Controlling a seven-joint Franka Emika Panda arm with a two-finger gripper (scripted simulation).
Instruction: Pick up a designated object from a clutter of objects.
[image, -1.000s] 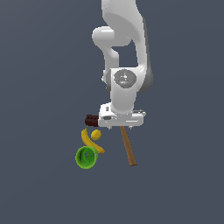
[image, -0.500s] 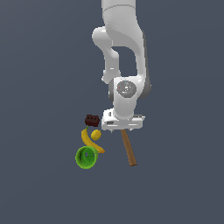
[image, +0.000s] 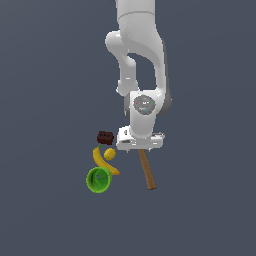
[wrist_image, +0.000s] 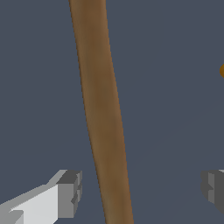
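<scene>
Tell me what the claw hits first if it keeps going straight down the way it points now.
Most likely the long brown wooden hammer handle. In the wrist view it runs between the open claw's two fingers, nearer one of them. How much height remains is unclear.

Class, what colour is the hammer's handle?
Brown, like wood. The hammer's handle shows best in the wrist view.

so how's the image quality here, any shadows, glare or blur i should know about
Exterior view: flat, even lighting, no cast shadows or glare on the floor; the render is soft and coarse, so the small lemon and block lack detail. Wrist view: the hammer handle fills much of the frame, slightly soft-edged; the fingers are cropped at the frame edge.
</scene>
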